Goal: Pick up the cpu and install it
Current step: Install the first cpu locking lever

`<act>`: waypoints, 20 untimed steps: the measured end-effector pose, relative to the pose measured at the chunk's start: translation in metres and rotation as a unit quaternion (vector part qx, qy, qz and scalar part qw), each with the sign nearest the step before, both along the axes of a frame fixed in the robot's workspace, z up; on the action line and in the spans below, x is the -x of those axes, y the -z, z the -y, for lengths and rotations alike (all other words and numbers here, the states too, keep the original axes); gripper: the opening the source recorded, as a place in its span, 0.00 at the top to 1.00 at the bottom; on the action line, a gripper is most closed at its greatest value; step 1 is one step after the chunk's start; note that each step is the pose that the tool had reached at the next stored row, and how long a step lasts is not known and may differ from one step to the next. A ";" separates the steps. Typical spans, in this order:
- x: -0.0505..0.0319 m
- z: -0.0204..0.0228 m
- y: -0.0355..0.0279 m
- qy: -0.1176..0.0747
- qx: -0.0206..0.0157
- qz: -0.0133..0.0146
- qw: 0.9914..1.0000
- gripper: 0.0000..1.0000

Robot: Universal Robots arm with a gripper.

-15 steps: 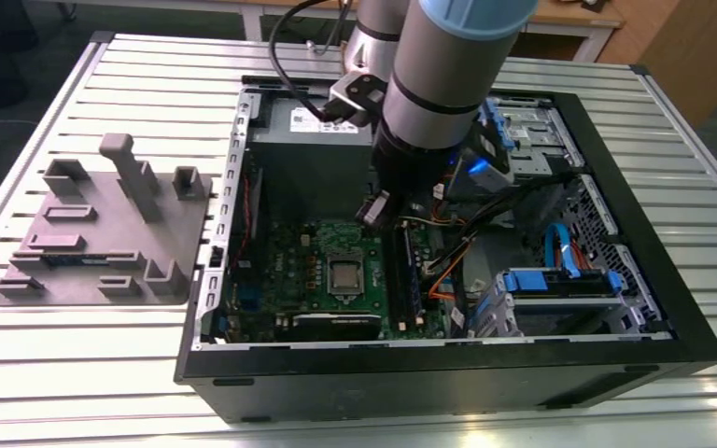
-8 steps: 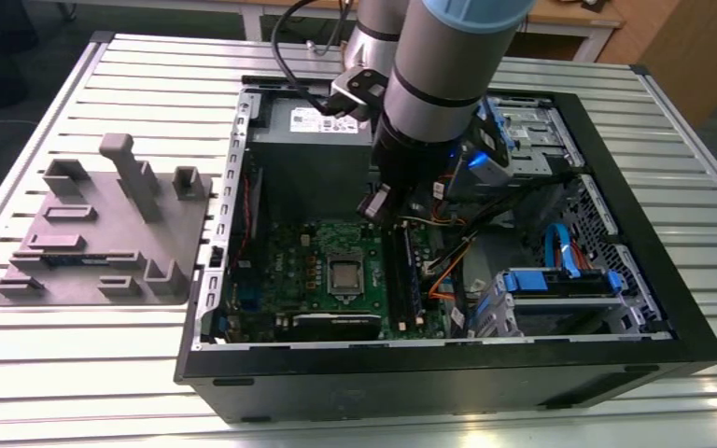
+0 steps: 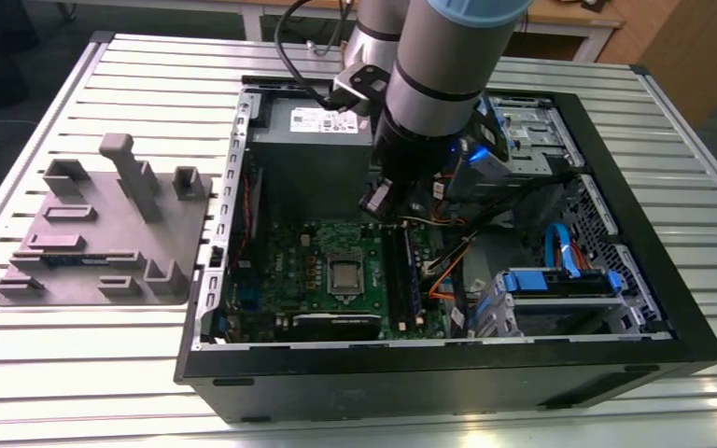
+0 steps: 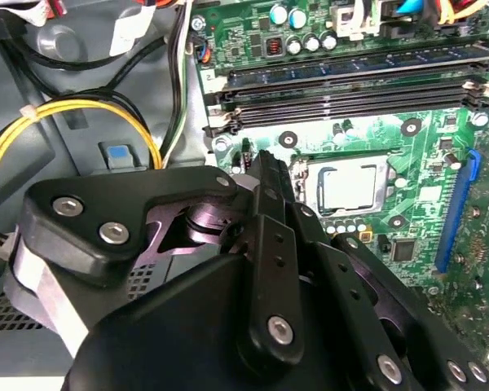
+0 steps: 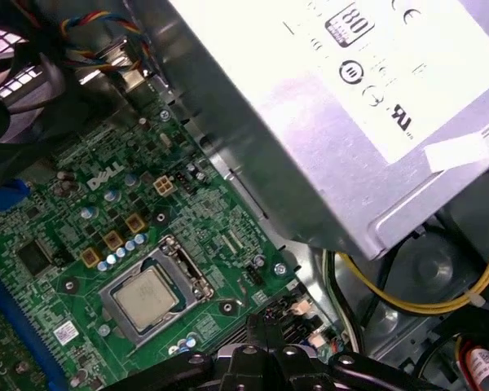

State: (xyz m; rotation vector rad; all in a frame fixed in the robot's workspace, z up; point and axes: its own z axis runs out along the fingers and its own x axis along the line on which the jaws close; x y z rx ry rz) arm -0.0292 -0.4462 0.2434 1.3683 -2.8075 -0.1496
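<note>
In the motherboard's (image 3: 333,275) socket sits the cpu (image 5: 145,298), seated flat. My tool (image 4: 270,175) hovers just beside it, fingers pressed together, gripping nothing.

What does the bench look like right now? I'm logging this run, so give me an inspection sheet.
Surface: slatted metal table carrying an open PC case.
Job's things: cpu lies flat in the motherboard socket, also seen in the second wrist view.
Clutter: grey fixture tray on the exterior view's left.
Grippers: gripper above the board beside the socket, holding nothing; jaws together.
Cables: yellow wires by the power supply; blue cable.
Surroundings: wooden furniture behind.
</note>
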 end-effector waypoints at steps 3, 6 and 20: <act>0.0009 -0.0046 0.0004 0.000 0.000 0.000 1.000 0.89; 0.0039 -0.0059 0.0013 0.000 0.000 0.000 1.000 0.89; 0.0074 0.0004 0.0027 -0.020 0.000 0.000 1.000 0.89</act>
